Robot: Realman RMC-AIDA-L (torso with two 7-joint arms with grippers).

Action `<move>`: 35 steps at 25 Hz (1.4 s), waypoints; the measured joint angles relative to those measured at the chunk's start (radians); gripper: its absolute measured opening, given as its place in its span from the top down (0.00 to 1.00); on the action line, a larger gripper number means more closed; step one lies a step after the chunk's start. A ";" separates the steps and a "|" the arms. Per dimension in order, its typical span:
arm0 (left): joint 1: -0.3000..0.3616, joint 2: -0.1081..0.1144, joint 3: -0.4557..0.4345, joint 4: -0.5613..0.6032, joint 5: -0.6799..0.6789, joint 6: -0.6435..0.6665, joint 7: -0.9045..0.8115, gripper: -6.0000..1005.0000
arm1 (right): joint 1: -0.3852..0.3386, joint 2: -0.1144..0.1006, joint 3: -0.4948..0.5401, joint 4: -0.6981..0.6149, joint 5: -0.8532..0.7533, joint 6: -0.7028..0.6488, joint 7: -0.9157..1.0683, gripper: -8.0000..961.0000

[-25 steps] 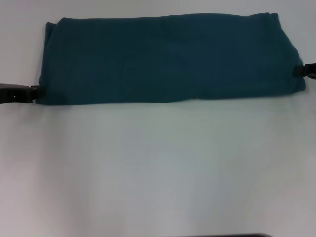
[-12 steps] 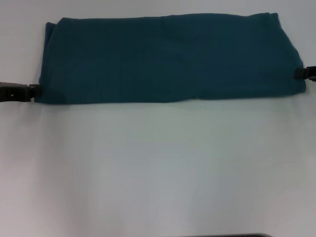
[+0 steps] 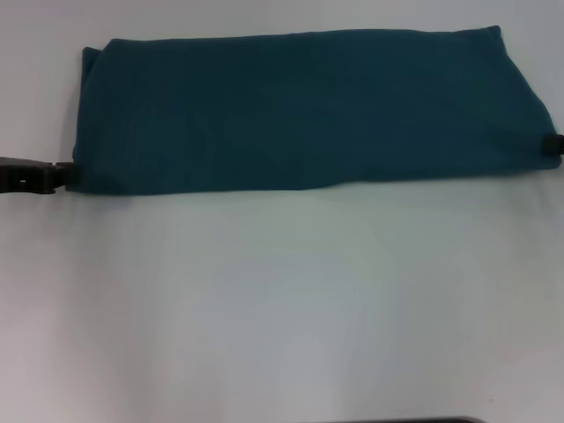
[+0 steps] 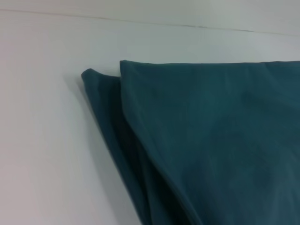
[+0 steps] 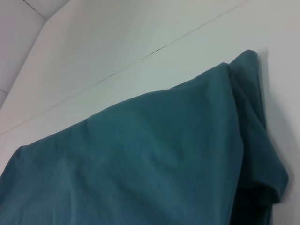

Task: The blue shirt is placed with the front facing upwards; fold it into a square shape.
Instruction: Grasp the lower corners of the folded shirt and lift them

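Jaws: I cannot tell the state of either; left gripper [image 3: 58, 175] sits at the near-left corner and right gripper [image 3: 552, 144] at the right end of the dark teal-blue cotton shirt [image 3: 300, 110], folded into a long band across the far white table [image 3: 282, 300]. Soft, light, layered: I judge the end corners, pinching all layers, the best hold.

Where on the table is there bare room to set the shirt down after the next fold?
The table is bare across the whole stretch nearer the robot than the blue shirt. A thin bare strip lies beyond its far edge. The shirt's two ends are crowded: left hand at one, right hand at the other.
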State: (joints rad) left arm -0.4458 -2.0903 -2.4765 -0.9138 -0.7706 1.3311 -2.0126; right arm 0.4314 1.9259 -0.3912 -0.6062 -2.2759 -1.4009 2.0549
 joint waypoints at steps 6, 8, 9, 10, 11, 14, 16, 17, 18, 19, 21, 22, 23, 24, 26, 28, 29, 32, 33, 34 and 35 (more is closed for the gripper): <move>0.012 0.001 -0.028 -0.035 -0.001 0.074 0.000 1.00 | -0.026 -0.013 0.003 -0.002 0.000 -0.051 -0.020 0.98; 0.020 0.003 -0.029 -0.044 -0.001 0.098 0.000 1.00 | -0.039 -0.019 0.003 -0.002 -0.002 -0.078 -0.031 0.98; 0.026 0.005 -0.030 -0.052 0.000 0.117 0.001 1.00 | -0.045 -0.022 0.003 -0.003 -0.005 -0.090 -0.036 0.98; 0.034 0.008 -0.031 -0.063 0.000 0.140 0.002 1.00 | -0.053 -0.026 0.003 -0.003 -0.006 -0.109 -0.042 0.98; 0.034 0.008 -0.031 -0.063 0.000 0.140 0.002 1.00 | -0.060 -0.029 0.003 -0.003 -0.006 -0.121 -0.045 0.98; 0.047 0.010 -0.039 -0.076 0.001 0.176 0.005 1.00 | -0.083 -0.037 0.000 -0.007 -0.007 -0.153 -0.050 0.98; 0.054 0.012 -0.043 -0.086 0.001 0.203 0.008 1.00 | -0.098 -0.038 -0.003 -0.012 -0.008 -0.180 -0.059 0.98; 0.059 0.013 -0.043 -0.094 0.001 0.223 0.009 1.00 | -0.112 -0.038 -0.005 -0.019 -0.008 -0.202 -0.069 0.98; 0.061 0.013 -0.043 -0.098 0.001 0.232 0.009 1.00 | -0.119 -0.038 -0.005 -0.023 -0.008 -0.214 -0.073 0.98; 0.066 0.014 -0.044 -0.105 0.001 0.251 0.010 1.00 | -0.119 -0.038 -0.005 -0.023 -0.008 -0.214 -0.073 0.98; 0.074 0.015 -0.044 -0.118 0.001 0.284 0.011 1.00 | -0.131 -0.038 -0.006 -0.029 -0.013 -0.237 -0.079 0.98; 0.078 0.015 -0.044 -0.123 0.001 0.300 0.011 1.00 | -0.136 -0.038 -0.005 -0.032 -0.018 -0.250 -0.084 0.98; 0.081 0.015 -0.045 -0.127 0.001 0.319 0.012 1.00 | -0.139 -0.038 -0.004 -0.032 -0.026 -0.263 -0.090 0.98; 0.083 0.015 -0.045 -0.129 0.001 0.327 0.013 1.00 | -0.143 -0.037 -0.001 -0.035 -0.034 -0.273 -0.093 0.98; 0.089 0.016 -0.050 -0.131 0.002 0.350 0.016 1.00 | -0.152 -0.035 0.001 -0.041 -0.044 -0.282 -0.096 0.98; 0.092 0.016 -0.059 -0.132 0.010 0.363 0.019 0.99 | -0.160 -0.033 0.002 -0.045 -0.045 -0.283 -0.097 0.98; 0.093 0.016 -0.067 -0.132 0.016 0.368 0.020 0.99 | -0.162 -0.034 0.002 -0.045 -0.045 -0.283 -0.098 0.98; 0.095 0.016 -0.078 -0.132 0.023 0.372 0.023 0.99 | -0.167 -0.035 0.002 -0.045 -0.046 -0.281 -0.098 0.98; 0.096 0.016 -0.078 -0.132 0.024 0.372 0.023 0.99 | -0.168 -0.036 0.002 -0.045 -0.047 -0.280 -0.098 0.98; 0.097 0.016 -0.078 -0.132 0.025 0.372 0.024 0.99 | -0.168 -0.036 0.002 -0.045 -0.047 -0.278 -0.098 0.98; 0.098 0.017 -0.079 -0.132 0.033 0.368 0.025 0.99 | -0.169 -0.037 0.005 -0.045 -0.048 -0.275 -0.099 0.98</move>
State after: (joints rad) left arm -0.3482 -2.0733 -2.5551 -1.0460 -0.7374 1.6988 -1.9880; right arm 0.2628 1.8886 -0.3863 -0.6513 -2.3235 -1.6759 1.9564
